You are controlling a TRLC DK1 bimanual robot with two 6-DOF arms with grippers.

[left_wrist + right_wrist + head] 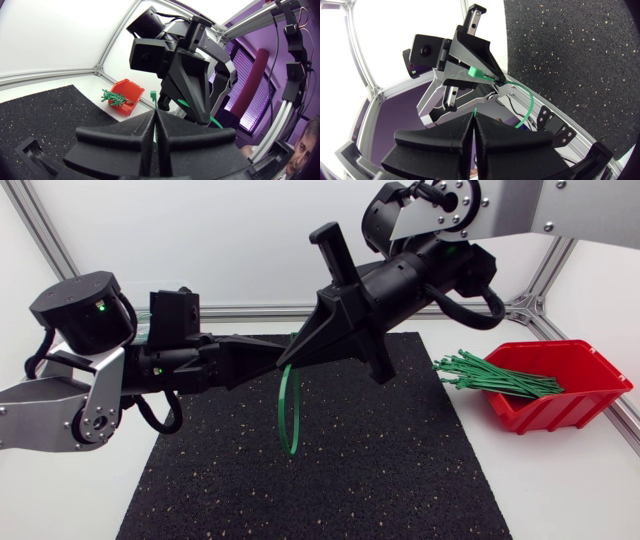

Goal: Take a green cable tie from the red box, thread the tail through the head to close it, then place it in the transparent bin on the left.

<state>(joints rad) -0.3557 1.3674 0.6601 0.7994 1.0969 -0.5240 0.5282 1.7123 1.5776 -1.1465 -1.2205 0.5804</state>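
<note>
Above the black mat my two grippers meet tip to tip. A green cable tie hangs from them as a loop. My left gripper is shut on the tie just behind its square head, which sticks out past the fingertips. My right gripper is shut on the thin tail end, close to the head. In the left wrist view my gripper pinches the green strap, with the head just ahead. The red box holds several more green ties.
The red box stands at the right edge of the table, beside the mat, with tie ends poking out over its open side. Behind my left arm something clear with a green tint shows, mostly hidden.
</note>
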